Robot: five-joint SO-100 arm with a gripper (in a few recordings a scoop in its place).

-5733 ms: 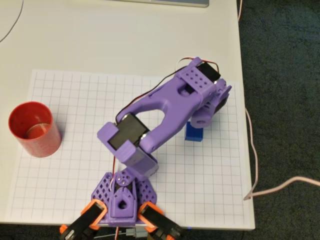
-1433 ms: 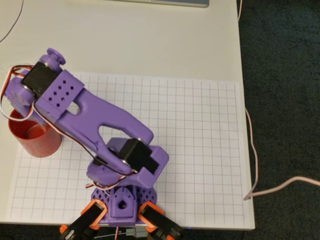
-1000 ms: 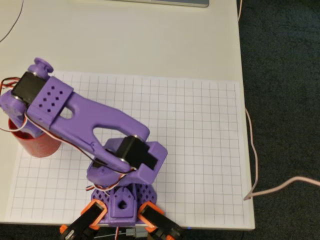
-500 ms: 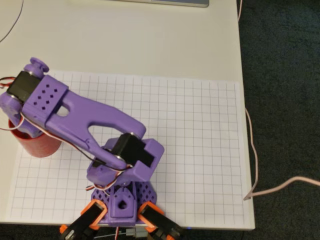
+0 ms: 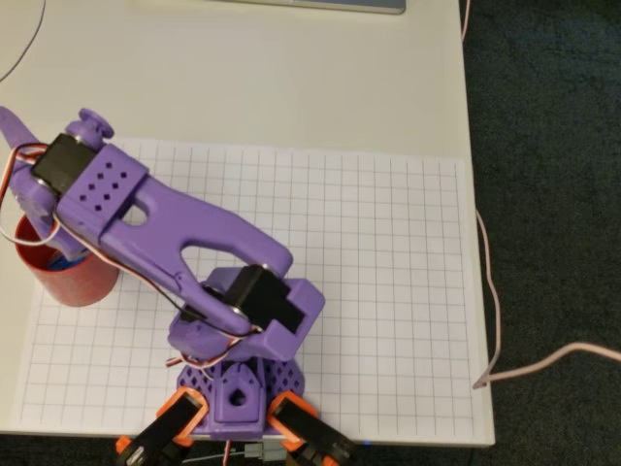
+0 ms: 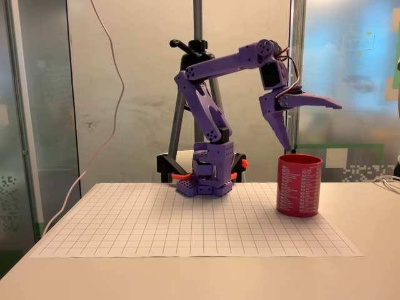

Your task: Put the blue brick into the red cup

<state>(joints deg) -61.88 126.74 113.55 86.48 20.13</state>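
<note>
The red cup (image 5: 70, 283) stands on the left edge of the grid sheet; in the fixed view the red cup (image 6: 299, 185) is at the right. A sliver of the blue brick (image 5: 61, 262) shows inside the cup, under the purple wrist. My gripper (image 6: 314, 128) hangs just above the cup's rim, open wide with nothing between its fingers. One finger points down at the rim. The other finger (image 5: 10, 121) sticks out sideways past the cup.
A white grid sheet (image 5: 388, 291) covers the table. The arm's base (image 5: 238, 393) is clamped at the front edge. The table's right edge (image 5: 475, 243) drops to dark carpet, with a cable (image 5: 495, 320) beside it. A tripod (image 6: 198, 56) stands behind the arm.
The gripper has opened above the cup, one finger now swung out to the side. A bit of blue now shows inside the cup. The wrist moved far across the sheet to the cup.
</note>
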